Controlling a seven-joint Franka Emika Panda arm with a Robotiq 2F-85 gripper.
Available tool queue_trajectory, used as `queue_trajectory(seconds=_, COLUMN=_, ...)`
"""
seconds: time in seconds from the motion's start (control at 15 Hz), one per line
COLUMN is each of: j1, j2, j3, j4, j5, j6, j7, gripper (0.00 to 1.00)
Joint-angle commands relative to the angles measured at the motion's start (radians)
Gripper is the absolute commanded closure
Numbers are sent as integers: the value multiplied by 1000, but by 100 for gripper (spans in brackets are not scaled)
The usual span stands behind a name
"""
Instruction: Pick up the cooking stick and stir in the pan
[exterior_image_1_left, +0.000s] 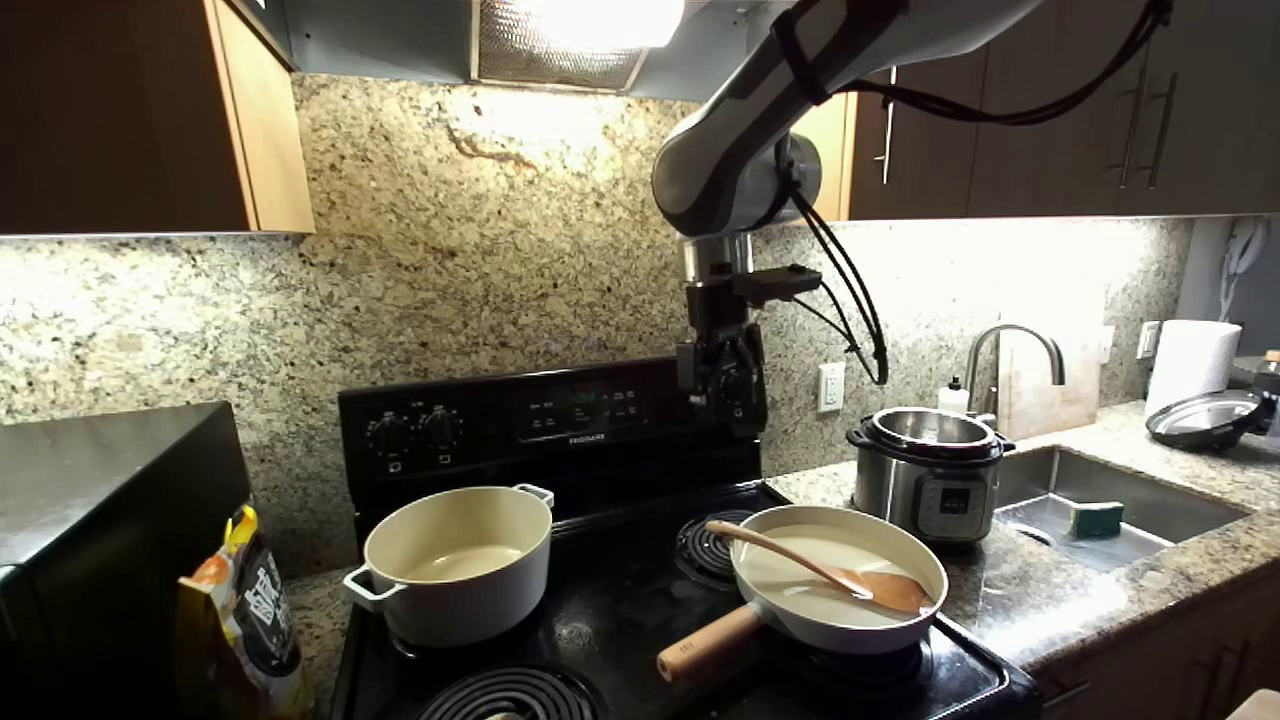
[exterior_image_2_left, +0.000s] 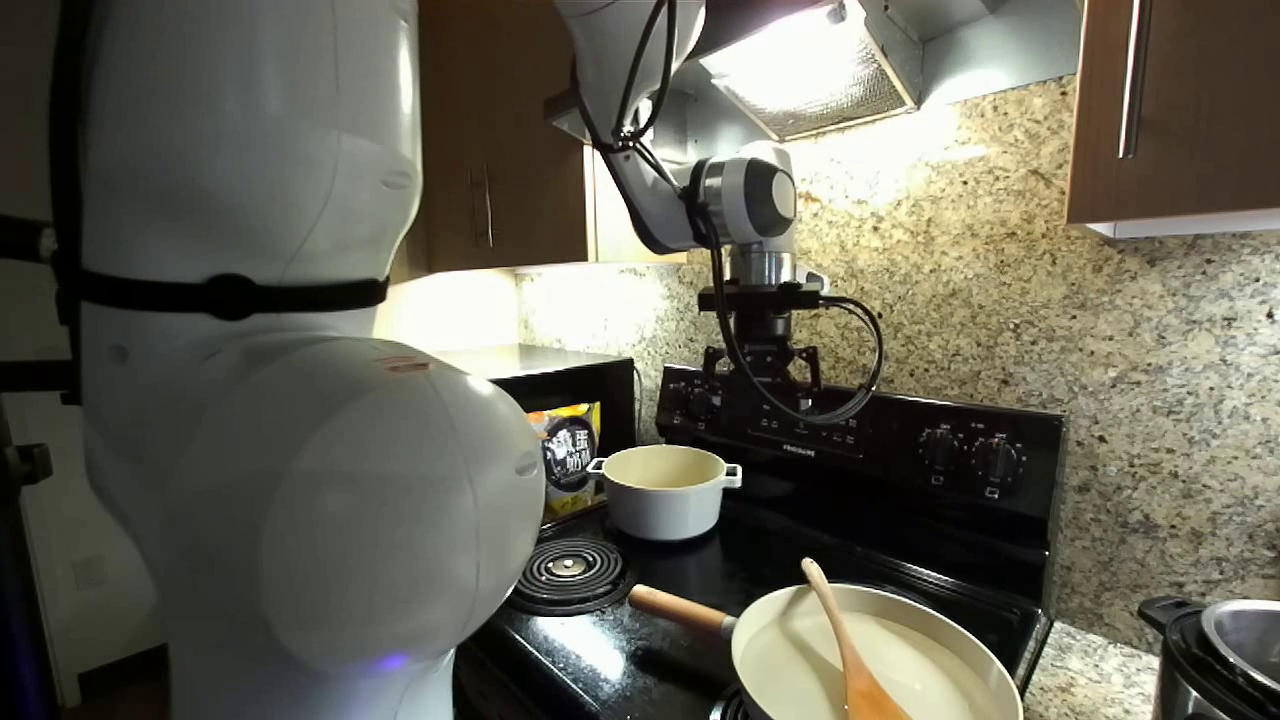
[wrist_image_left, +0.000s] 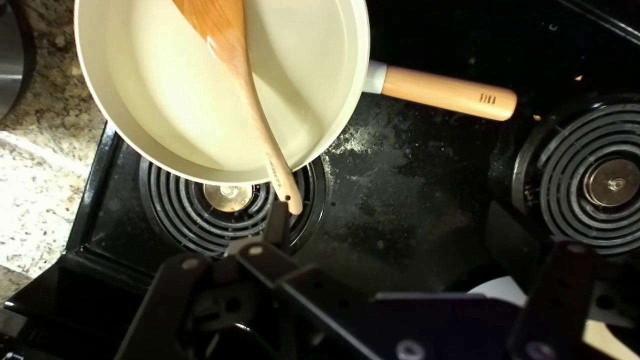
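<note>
The pan (exterior_image_1_left: 800, 590) stands on a stove burner, pale inside, with a light-wood handle (exterior_image_1_left: 712, 642). It also shows in an exterior view (exterior_image_2_left: 795, 650) and in the wrist view (wrist_image_left: 170, 100). The cooking stick (exterior_image_1_left: 895, 590), a reddish-brown wooden spatula, lies in the pan. Its blade rests inside and its paler handle end leans out over the rim, as the wrist view also shows (wrist_image_left: 250, 90). My gripper (wrist_image_left: 388, 212) is open and empty, pointing down. In both exterior views the gripper (exterior_image_1_left: 720, 395) (exterior_image_2_left: 762, 385) hangs well above the stove, in front of its back panel, apart from the stick.
A deeper cream two-handled pot (exterior_image_1_left: 480, 600) stands on the stove beside the pan. A steel electric pot (exterior_image_1_left: 930, 490) stands on the counter by the sink (exterior_image_1_left: 1060, 500). A range hood (exterior_image_1_left: 560, 60) is overhead. A yellow-black bag (exterior_image_1_left: 262, 610) stands beside the cream pot.
</note>
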Motion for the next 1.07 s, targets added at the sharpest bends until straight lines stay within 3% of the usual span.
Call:
queue_trajectory(seconds=0.0, j1=-11, j2=44, j3=-2, j4=1, j5=-52, j6=110, j7=-25, gripper=0)
queue_trajectory(seconds=0.33, j1=-37, j2=136, j3=-19, j4=-4, j5=-142, j6=278, j7=-156, gripper=0)
queue_trajectory(seconds=0.6, j1=-91, j2=260, j3=-8, j4=32, j5=-87, j6=405, j7=-324, gripper=0)
queue_trajectory(seconds=0.73, j1=-132, j2=311, j3=20, j4=62, j5=-62, j6=427, j7=-466, gripper=0)
queue_trajectory(seconds=0.8, j1=-102, j2=267, j3=0, j4=27, j5=-101, j6=399, j7=-343, gripper=0)
queue_trajectory(seconds=1.0, j1=-125, j2=318, j3=10, j4=63, j5=-93, j6=412, j7=-413, gripper=0)
